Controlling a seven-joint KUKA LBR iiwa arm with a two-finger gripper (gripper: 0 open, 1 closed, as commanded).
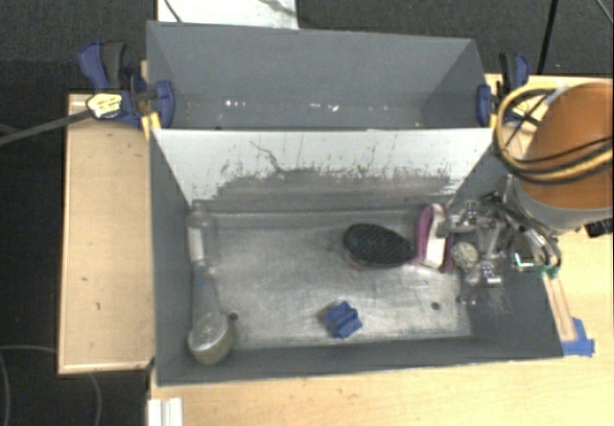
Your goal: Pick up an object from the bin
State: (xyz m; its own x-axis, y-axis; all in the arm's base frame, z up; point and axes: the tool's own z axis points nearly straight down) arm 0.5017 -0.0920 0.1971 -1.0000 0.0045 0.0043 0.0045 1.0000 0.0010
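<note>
The gripper [468,266] hangs by the right wall of the grey metal bin [317,175], just beside a pink-and-white plastic piece [428,234] and near a black oval brush [378,245]. Its opening cannot be told. This looks like the approach; next it must straddle one thing.

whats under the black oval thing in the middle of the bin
The black oval thing lies on the bin floor, with bare grey metal round it. Whatever is beneath it is covered. A pink and white thing sits just beside it.

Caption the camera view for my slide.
Gripper at right of the bin, beside a pink object, near a black oval object.
</note>
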